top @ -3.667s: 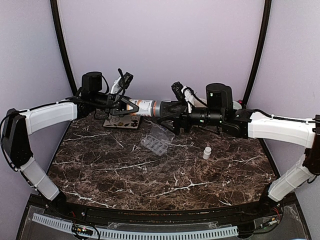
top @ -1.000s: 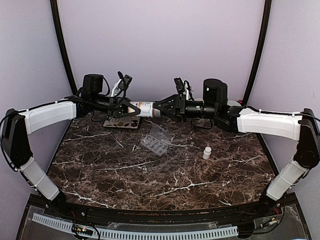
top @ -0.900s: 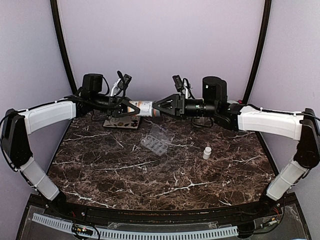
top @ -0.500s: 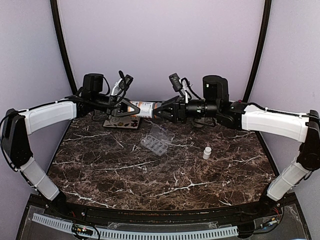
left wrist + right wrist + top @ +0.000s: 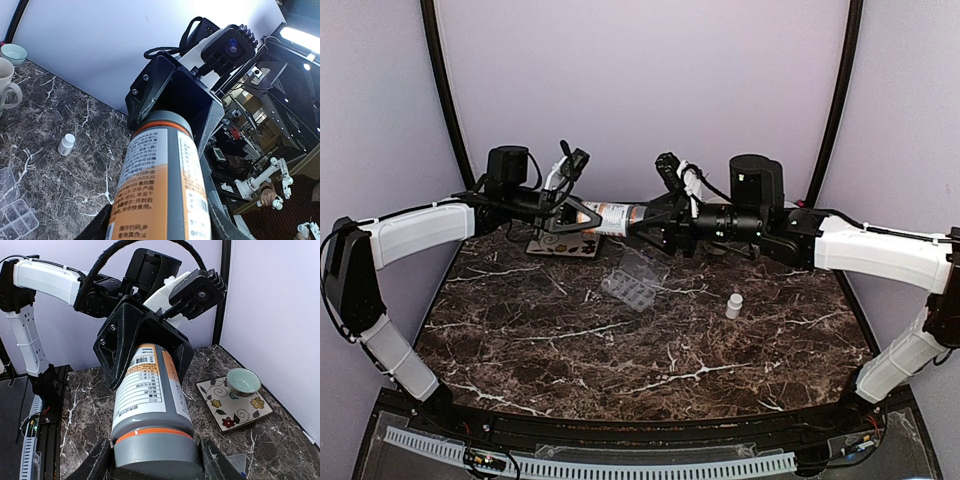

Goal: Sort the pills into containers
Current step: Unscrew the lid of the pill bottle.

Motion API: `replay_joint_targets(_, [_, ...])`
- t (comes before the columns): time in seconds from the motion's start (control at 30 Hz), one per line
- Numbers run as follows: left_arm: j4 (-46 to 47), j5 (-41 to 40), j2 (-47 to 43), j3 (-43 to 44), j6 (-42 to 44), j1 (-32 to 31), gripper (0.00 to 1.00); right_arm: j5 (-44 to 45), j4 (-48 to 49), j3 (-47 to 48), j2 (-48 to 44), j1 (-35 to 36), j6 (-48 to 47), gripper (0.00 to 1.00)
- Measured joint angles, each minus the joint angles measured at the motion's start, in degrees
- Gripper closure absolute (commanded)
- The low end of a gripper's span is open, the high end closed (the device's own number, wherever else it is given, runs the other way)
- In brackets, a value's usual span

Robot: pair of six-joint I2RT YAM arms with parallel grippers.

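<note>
While the left gripper (image 5: pixel 582 215) and right gripper (image 5: pixel 650 222) each clamp one end of the orange pill bottle (image 5: pixel 612 215), level above the table's (image 5: pixel 620 360) far edge, the pill organizer (image 5: pixel 632 285) lies below, slightly nearer the centre.

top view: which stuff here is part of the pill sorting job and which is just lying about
In the job: pill organizer; pill bottle, gripped at its ends by the left tool and right tool.
Lying about: small white bottle; floral tile; teal cup; mug.
</note>
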Motion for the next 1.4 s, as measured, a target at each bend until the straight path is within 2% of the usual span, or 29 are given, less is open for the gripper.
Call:
replay_joint_targets(0.2, [0.13,0.17,0.20,0.00,-0.33,-0.04,1.00,0.74,0.46,-0.66,-0.28,0.31,-0.39,0.44])
replay_joint_targets(0.43, [1.14,1.14,0.20,0.00,-0.55,0.17,1.00,2.23,-1.27,-1.16,-0.26,0.22,0.20,0.29])
replay_joint_targets(1.03, [1.57,3.76,0.20,0.00,-0.09,0.37,1.00,4.15,-3.85,-4.28,-2.19,-0.55,1.97,0.27])
replay_joint_targets(1.23, [1.60,3.61,0.20,0.00,-0.07,0.37,1.00,3.28,-3.28,-6.29,-4.39,-0.59,4.74,0.23])
replay_joint_targets(1.4, [1.86,3.61,0.20,0.00,-0.09,0.37,1.00,0.59,-0.57,-8.70,-6.12,-0.76,11.41,0.18])
